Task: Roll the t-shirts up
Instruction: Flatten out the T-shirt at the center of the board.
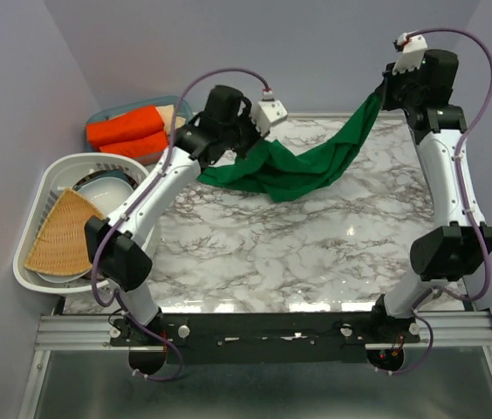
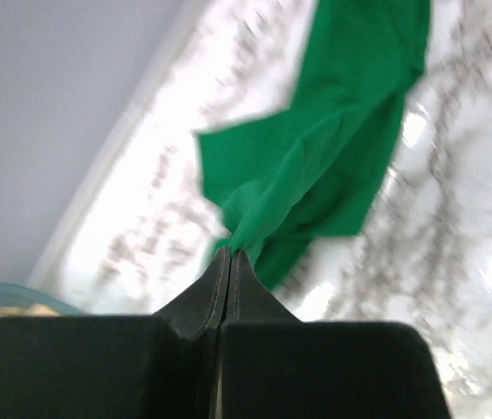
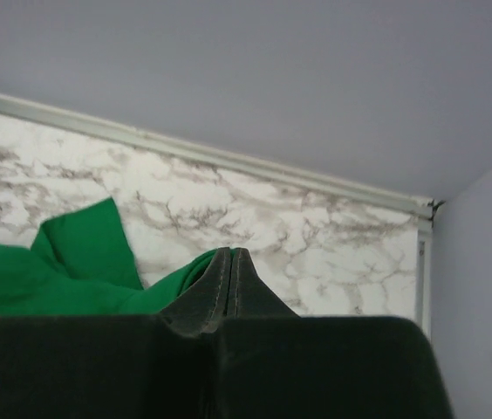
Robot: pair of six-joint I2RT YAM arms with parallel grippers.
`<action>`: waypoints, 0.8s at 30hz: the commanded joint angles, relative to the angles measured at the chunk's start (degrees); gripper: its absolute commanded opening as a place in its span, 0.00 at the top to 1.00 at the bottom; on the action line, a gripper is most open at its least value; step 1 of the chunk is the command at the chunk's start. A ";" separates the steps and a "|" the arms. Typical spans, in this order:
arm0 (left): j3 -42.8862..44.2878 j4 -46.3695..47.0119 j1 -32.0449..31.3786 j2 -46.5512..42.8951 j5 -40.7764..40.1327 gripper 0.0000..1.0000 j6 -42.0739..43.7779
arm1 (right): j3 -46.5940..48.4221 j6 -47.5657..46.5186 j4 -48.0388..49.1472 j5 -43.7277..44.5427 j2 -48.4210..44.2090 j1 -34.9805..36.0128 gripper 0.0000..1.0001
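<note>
A dark green t-shirt [image 1: 303, 166] hangs stretched between my two grippers above the back of the marble table [image 1: 272, 253], sagging in the middle. My left gripper [image 1: 248, 147] is shut on its left end; in the left wrist view the jaws [image 2: 231, 255] pinch a bunch of the green t-shirt [image 2: 316, 166]. My right gripper [image 1: 385, 92], raised at the back right, is shut on the other end; the right wrist view shows the jaws [image 3: 231, 253] closed with the green t-shirt [image 3: 71, 271] trailing off to the left. Two orange-red rolls [image 1: 128, 131] and a beige roll [image 1: 169, 113] lie in a bin.
The teal bin [image 1: 106, 113] with the rolls stands at the back left. In front of it a white basket [image 1: 41, 192] holds a bowl [image 1: 106, 188] and a woven mat [image 1: 63, 231]. Walls close in behind and on both sides.
</note>
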 commanded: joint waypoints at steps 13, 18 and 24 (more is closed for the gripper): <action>16.77 1.94 6.56 -12.39 -17.04 1.00 0.16 | 5.57 -5.75 11.16 -0.65 -21.19 -0.21 1.00; 14.84 3.72 6.56 -19.42 -18.45 1.00 -1.43 | 5.67 -8.82 9.22 0.67 -27.24 -0.13 1.00; 17.64 5.13 6.56 -23.83 -19.86 1.00 -0.73 | 6.02 -11.82 7.11 3.12 -32.18 -0.13 1.00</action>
